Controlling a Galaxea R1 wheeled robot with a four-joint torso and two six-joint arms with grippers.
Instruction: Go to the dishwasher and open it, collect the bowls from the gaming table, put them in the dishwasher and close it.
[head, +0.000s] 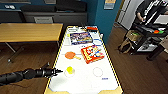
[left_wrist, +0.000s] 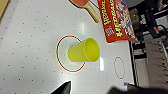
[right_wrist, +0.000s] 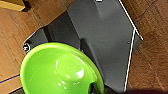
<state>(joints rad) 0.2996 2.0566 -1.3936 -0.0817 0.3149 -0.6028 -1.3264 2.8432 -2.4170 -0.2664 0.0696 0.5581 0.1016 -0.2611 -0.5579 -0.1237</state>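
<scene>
The step in hand looks like the collecting stage: the robot stands at the near end of the gaming table (head: 85, 82), a long white counter with yellow edges, and its left gripper (head: 59, 71) reaches in from the side toward a small yellow cup (head: 69, 70) standing near that end. In the left wrist view the cup (left_wrist: 83, 50) stands upright within a red ring printed on the white top, its open mouth facing up, clear of the dark finger tips at the picture's edge, which stand apart from it; the jaws appear parted and hold nothing. In the right wrist view a glossy light green bowl (right_wrist: 60, 70) sits close under the camera above the wooden floor; it seems carried on that arm, but whether the right jaws close on it I cannot tell. The next move, in my judgement, calls for bringing the left jaws forward around the cup's wall and closing gently so it does not tip. Further up lie an orange paddle (head: 70, 55), a red game box (head: 92, 53) and a blue game box (head: 81, 38); their lettering is too blurred to read.
</scene>
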